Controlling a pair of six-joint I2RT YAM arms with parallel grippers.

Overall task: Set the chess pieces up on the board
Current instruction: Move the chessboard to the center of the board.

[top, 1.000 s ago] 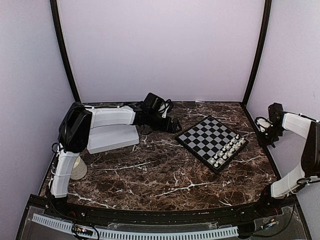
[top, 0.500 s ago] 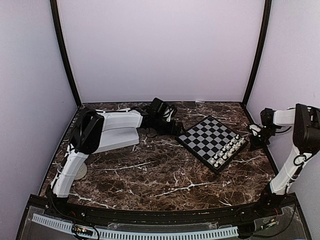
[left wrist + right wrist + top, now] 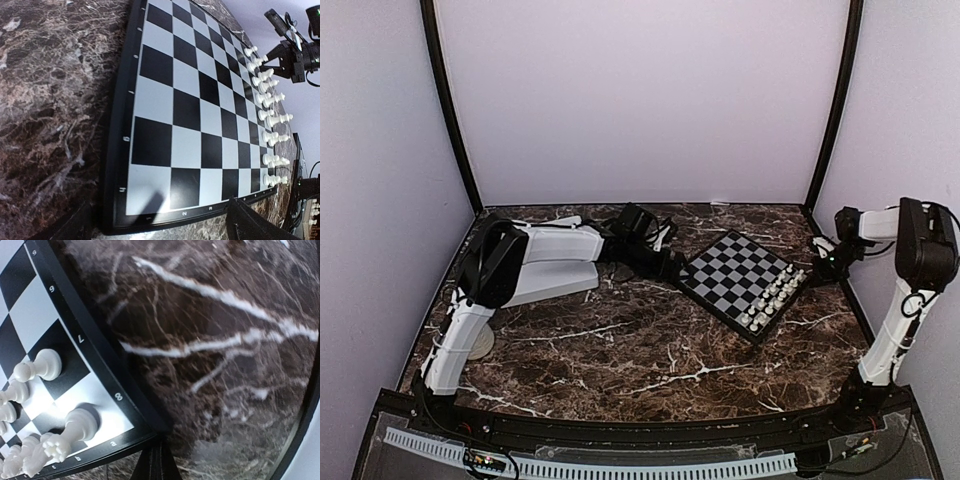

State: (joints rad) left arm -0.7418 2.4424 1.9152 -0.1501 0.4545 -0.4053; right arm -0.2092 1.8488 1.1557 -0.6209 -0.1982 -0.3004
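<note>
Top: left gripper had advanced to left corner of board, centre-right on marble table. Right gripper had swung in from wall to board's right corner.
Left wrist: fingers spread wide; glossy flat checks; turned white pieces lined far edge.
Right wrist: jaws pressed together over veined brown stone.

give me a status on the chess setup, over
Left end effector open at edge of board. Right end effector shut, empty, off the opposite side. White pieces lined up on it, no black ones. Nothing blocking.
</note>
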